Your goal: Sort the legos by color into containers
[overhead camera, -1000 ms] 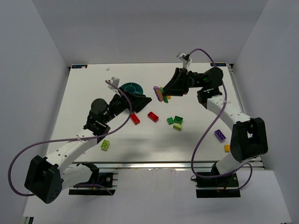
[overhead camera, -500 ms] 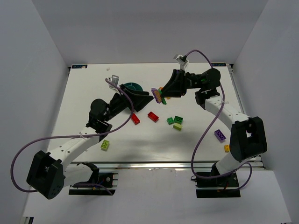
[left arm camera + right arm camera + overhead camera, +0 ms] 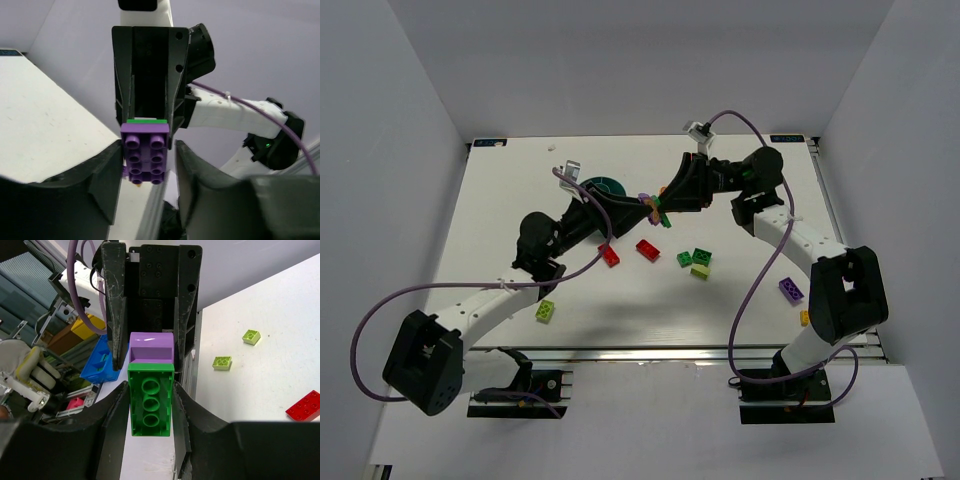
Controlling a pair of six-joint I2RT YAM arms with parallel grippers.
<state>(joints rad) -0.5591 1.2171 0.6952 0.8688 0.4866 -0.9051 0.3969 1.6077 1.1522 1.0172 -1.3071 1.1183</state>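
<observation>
Above the white table (image 3: 490, 220), the right two-finger gripper (image 3: 150, 390) clamps a green plastic brick (image 3: 150, 402) joined to a purple plastic brick (image 3: 146, 156) — the left gripper (image 3: 148, 147) flanks the purple one narrowly, though whether it presses cannot be told. Loose red plastic bricks (image 3: 647, 249) lie near the round teal plastic bowl (image 3: 605, 186).
</observation>
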